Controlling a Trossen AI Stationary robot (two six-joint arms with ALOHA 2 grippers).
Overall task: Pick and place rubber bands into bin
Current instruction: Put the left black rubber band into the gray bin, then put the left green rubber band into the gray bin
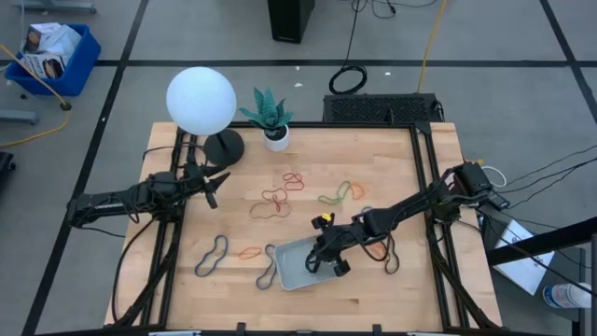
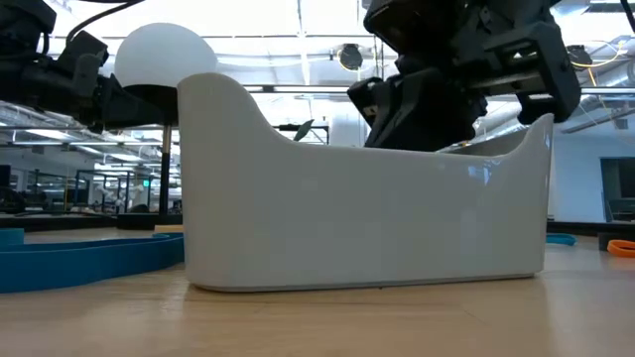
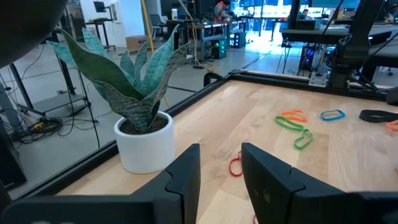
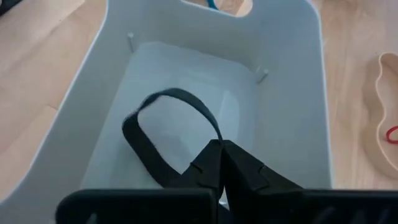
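A wooden table [image 1: 373, 177] seen from above, with two dark robot arms reaching in from its sides. Places here are given relative to the bin [image 1: 297, 264], a pale shallow tray near the table's front edge.

The right arm stretches across to the bin. Its gripper, the right gripper [image 4: 219, 151], hangs just above the bin's floor, fingers pinched together on a black band [image 4: 166, 99]. The band's loop curls out ahead of the fingertips, inside the bin walls and apparently touching or just over the floor.

The left arm waits well away from the bin, near a white globe lamp [image 1: 201, 99] and a potted plant [image 1: 269, 114]. Its gripper, the left gripper [image 3: 221, 165], stands with its fingers apart and holds nothing.

More bands lie loose on the wood: a grey one [image 1: 212, 256] and an orange one [image 1: 249, 252] beside the bin, red ones [image 1: 276, 201] and a green one [image 1: 335, 195] farther off.

Likely risks: the floppy band may cling to the fingers on release and lift back out with them, or spring over the low wall. The gripper sits close to the wall and could nudge the light bin.
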